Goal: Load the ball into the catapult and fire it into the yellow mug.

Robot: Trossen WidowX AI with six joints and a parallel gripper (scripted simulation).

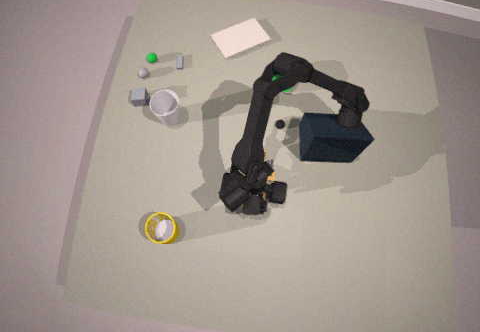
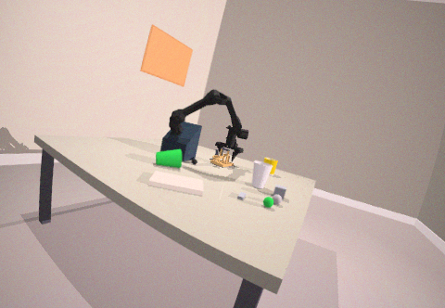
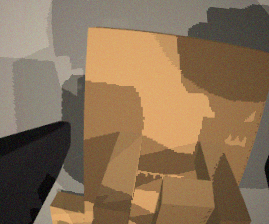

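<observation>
The wooden catapult (image 1: 271, 176) (image 2: 222, 163) (image 3: 160, 115) stands on the table, mostly covered by the arm in the top view. My gripper (image 2: 227, 155) (image 3: 174, 148) is open and low over it, one finger on each side of its base in the wrist view, with nothing held. The yellow mug (image 1: 177, 231) (image 2: 273, 166) stands upright, left of the catapult in the top view. A small black ball (image 1: 280, 124) (image 2: 194, 161) lies by the dark box. A green ball (image 1: 151, 57) (image 2: 268, 201) and a grey ball (image 1: 143, 73) (image 2: 277, 199) lie far off. No ball shows on the catapult.
A dark blue box (image 1: 327, 144) (image 2: 190, 138) stands near the arm's base. A white cup (image 1: 167, 109) (image 2: 260, 174), grey cube (image 1: 139, 96) (image 2: 279, 192), small grey block (image 1: 180, 62) (image 2: 241, 197), pale flat slab (image 1: 240, 38) (image 2: 176, 183) and green cup (image 2: 169, 159) are also on the table.
</observation>
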